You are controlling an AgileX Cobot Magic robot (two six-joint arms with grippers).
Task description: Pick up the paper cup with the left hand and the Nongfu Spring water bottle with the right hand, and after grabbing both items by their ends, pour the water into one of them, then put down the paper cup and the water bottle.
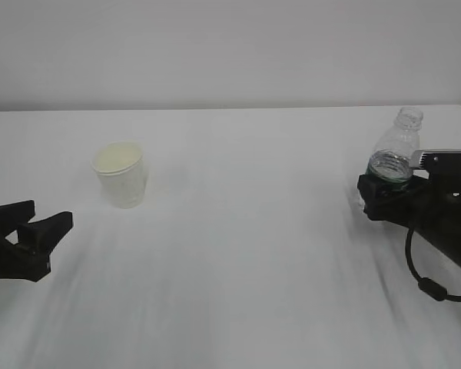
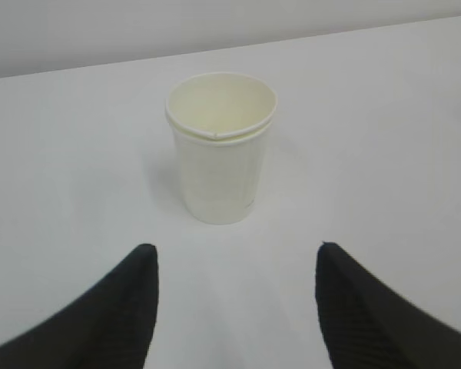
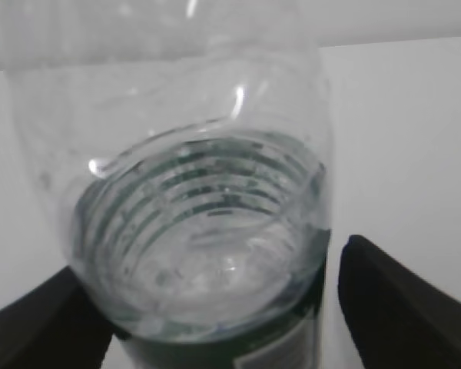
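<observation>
**Standing Containers and Hand Positions on the White Bench**

Standing upright on the white bench (image 1: 238,231), the small tapered white paper cup (image 1: 121,174) with rolled rim sits left of centre. Its cream-yellowish inside shows no liquid in the left wrist view. The small clear ribbed plastic bottle (image 1: 394,157) with dark green label band stands near the right edge, uncapped as far as the exterior view shows. Clear colourless water (image 3: 207,246) fills its lower part, with the surface lying at about the top of the label band.

The black two-finger left hand (image 1: 31,223) is raised above the bench at the left edge, jaws spread wide, empty, short of the cup and apart from it. The black two-finger right hand (image 1: 384,192) has its jaws set wide on either side of the bottle at label height; contact with the bottle cannot be confirmed.

View differences:
- The left wrist view shows a seam line under the cup rim and both fingertips (image 2: 131,307) flanking the cup's line of approach.
- The right wrist view shows the water level and ribbing through the bottle wall, with the fingers (image 3: 392,307) clear of the bottle on the right side.
- Only the exterior view shows both containers together, well apart.
</observation>
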